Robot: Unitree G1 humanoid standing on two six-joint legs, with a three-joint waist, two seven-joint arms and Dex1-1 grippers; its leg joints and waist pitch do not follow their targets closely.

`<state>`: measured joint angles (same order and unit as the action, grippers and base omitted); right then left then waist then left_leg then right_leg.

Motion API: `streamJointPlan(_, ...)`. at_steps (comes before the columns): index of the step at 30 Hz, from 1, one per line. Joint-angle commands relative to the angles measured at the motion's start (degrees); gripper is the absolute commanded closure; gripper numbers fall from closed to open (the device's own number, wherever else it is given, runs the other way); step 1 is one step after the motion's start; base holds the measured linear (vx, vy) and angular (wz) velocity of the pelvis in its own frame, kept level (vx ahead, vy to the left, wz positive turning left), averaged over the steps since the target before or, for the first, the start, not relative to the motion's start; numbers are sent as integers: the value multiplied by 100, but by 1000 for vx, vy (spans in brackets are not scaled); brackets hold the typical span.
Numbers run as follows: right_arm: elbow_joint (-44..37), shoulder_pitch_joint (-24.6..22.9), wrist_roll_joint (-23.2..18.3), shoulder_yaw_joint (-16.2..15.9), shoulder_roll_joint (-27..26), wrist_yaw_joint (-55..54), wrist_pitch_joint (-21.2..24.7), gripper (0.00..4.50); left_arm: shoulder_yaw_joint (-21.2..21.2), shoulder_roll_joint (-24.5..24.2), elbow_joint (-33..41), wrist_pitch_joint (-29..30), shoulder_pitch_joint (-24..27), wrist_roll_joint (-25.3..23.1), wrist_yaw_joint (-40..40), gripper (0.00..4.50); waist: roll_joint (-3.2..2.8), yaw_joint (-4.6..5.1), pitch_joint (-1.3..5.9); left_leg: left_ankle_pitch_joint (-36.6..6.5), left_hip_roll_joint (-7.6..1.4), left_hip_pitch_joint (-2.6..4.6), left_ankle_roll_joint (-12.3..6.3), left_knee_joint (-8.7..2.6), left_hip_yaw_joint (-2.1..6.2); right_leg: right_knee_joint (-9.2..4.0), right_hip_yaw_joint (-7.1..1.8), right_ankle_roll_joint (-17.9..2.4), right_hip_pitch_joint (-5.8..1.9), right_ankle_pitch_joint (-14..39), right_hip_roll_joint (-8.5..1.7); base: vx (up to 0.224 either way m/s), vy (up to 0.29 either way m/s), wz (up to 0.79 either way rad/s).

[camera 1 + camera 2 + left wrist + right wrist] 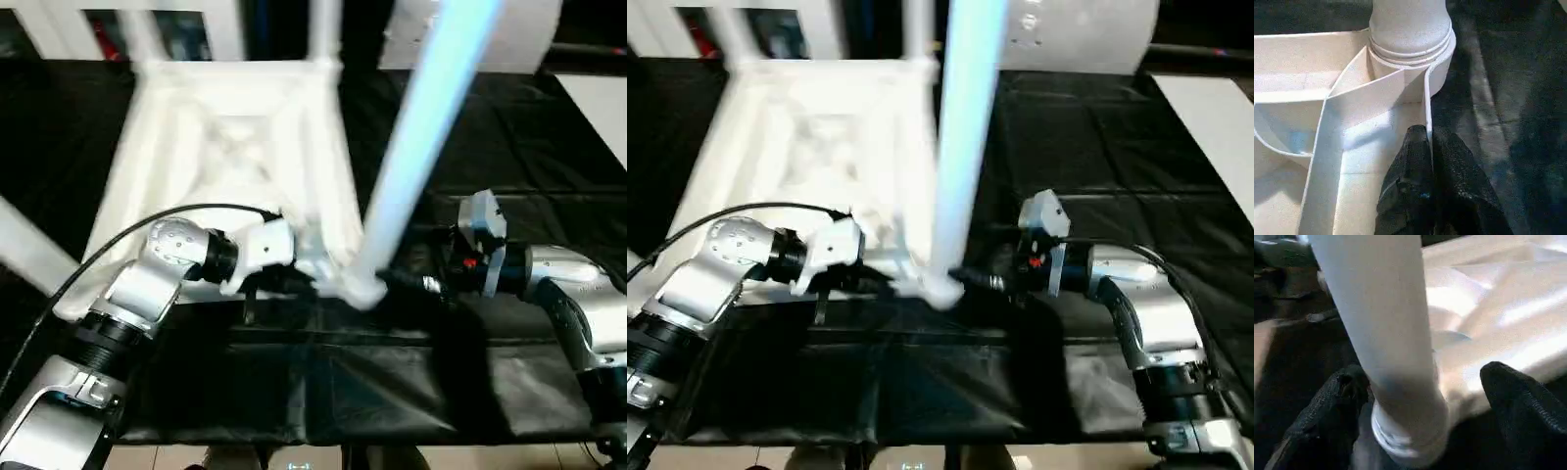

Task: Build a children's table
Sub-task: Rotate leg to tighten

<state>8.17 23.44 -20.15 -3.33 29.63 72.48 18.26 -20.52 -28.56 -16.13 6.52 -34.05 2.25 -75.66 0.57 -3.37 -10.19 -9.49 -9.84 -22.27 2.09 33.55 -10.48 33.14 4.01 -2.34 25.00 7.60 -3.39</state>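
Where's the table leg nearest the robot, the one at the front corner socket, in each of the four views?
Left eye: the near leg rises from lower centre to top right.
Right eye: near leg, centre, nearly upright.
Left wrist: its base at the top, seated in the corner socket.
Right wrist: between the right gripper's fingers.
Shared landmark: that corner socket.

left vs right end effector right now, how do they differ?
The left end effector is shut, pinching the thin rim wall of the upturned table top; the right end effector stands open, its fingers either side of the leg without clamping it. The left comes at the corner from the robot's left, the right from its right. Both work the same near corner socket.
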Motion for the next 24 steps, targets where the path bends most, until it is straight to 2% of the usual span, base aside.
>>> streamJointPlan(1, 129, 83, -37, -40, 52, 74, 2, 90, -230, 37, 99, -171, -11, 53, -289, 450, 51, 36, 531, -891, -342, 133, -659, -335, 93, -337, -320, -1269, -362, 1812, -502, 0, 0, 0)
streamJointPlan(5, 290, 135, -97, -148, 64, 356, 41, 135, -195, 11, 27, -225, -23, 45, -315, 450, 67, 40, 524, -915, -326, 123, -600, -336, 100, -363, -315, -1149, -368, 2057, -510, 0, 0, 0)
streamJointPlan(12, 471, 216, -100, -235, 58, 514, -17, 195, -186, -4, 5, -252, -26, 47, -324, 450, 78, 40, 535, -753, -327, 114, -694, -327, 97, -334, -309, -1177, -365, 1873, -494, 0, 0, 0)
streamJointPlan(17, 534, 255, -106, -285, 28, 595, -5, 244, -190, 0, -18, -263, -31, 44, -321, 450, 66, 37, 518, -820, -326, 117, -658, -332, 99, -353, -308, -1142, -359, 2006, -498, 0, 0, 0)
streamJointPlan(21, 367, 172, -197, -310, -55, 580, 138, 251, -148, 34, -35, -179, -34, 42, -223, 450, 72, 38, 514, -831, -322, 114, -651, -335, 100, -358, -305, -1128, -364, 2050, -495, 0, 0, 0)
streamJointPlan(24, 153, 0, -176, -301, -178, 277, 165, 254, -38, 151, -16, 204, -40, 15, 151, 450, 77, 38, 499, -851, -330, 126, -626, -342, 100, -362, -312, -1145, -343, 2059, -496, 0, 0, 0)
